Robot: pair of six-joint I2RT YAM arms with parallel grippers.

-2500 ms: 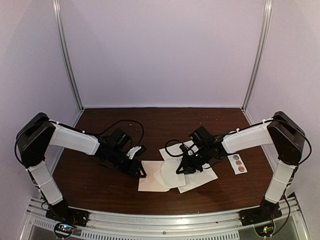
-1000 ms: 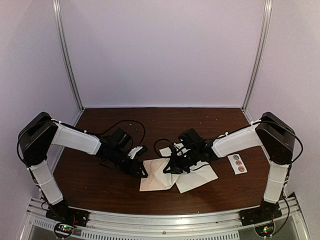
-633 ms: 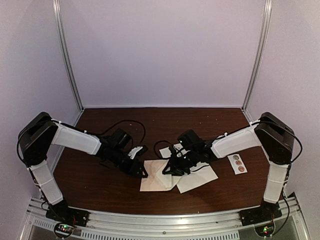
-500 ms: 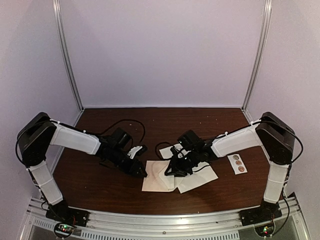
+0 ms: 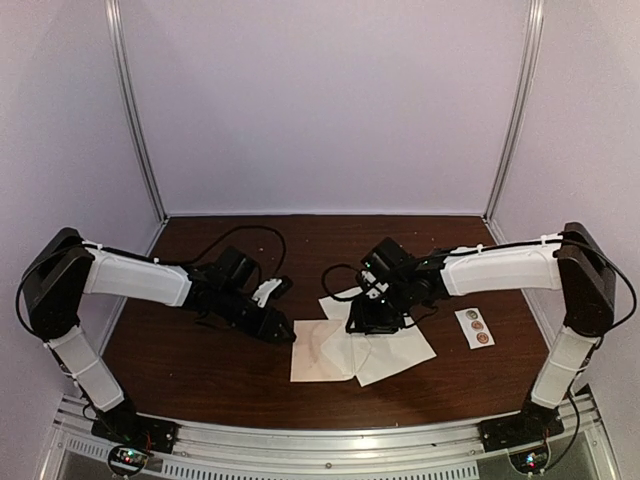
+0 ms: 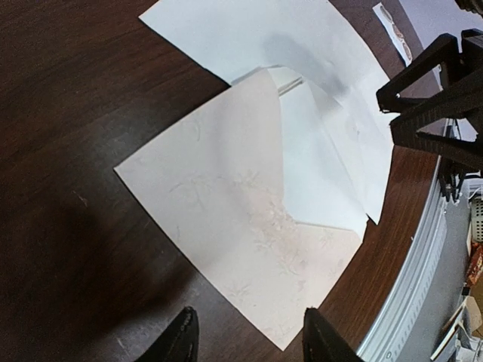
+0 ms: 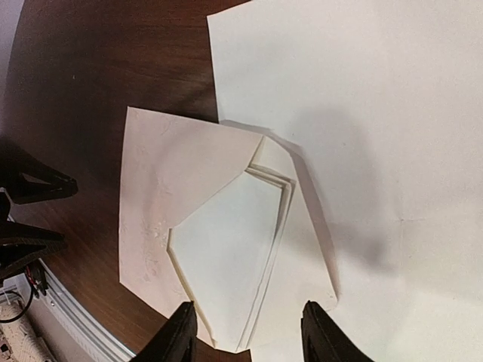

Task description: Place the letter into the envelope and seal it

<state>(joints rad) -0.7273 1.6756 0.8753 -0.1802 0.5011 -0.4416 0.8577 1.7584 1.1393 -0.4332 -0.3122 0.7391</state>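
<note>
The cream-tan envelope point(image 5: 310, 358) point(image 6: 204, 196) point(image 7: 155, 173) lies flat on the dark table with its flap open. A folded white letter point(image 7: 226, 249) point(image 6: 317, 173) point(image 5: 338, 350) sits partway in its mouth, layered edges showing. My left gripper point(image 5: 283, 330) point(image 6: 249, 343) is open and hovers at the envelope's left corner, holding nothing. My right gripper point(image 5: 362, 322) point(image 7: 249, 332) is open just above the folded letter and grips nothing.
A large off-white sheet point(image 5: 400, 345) point(image 7: 362, 98) point(image 6: 256, 38) lies under and right of the envelope. A white sticker strip point(image 5: 475, 327) point(image 6: 392, 30) rests further right. The metal rail point(image 5: 330, 440) marks the table's near edge, close to the envelope.
My right gripper has opened and drawn back up from the envelope. The left arm has risen slightly, and the envelope with the paper slid a little right.
</note>
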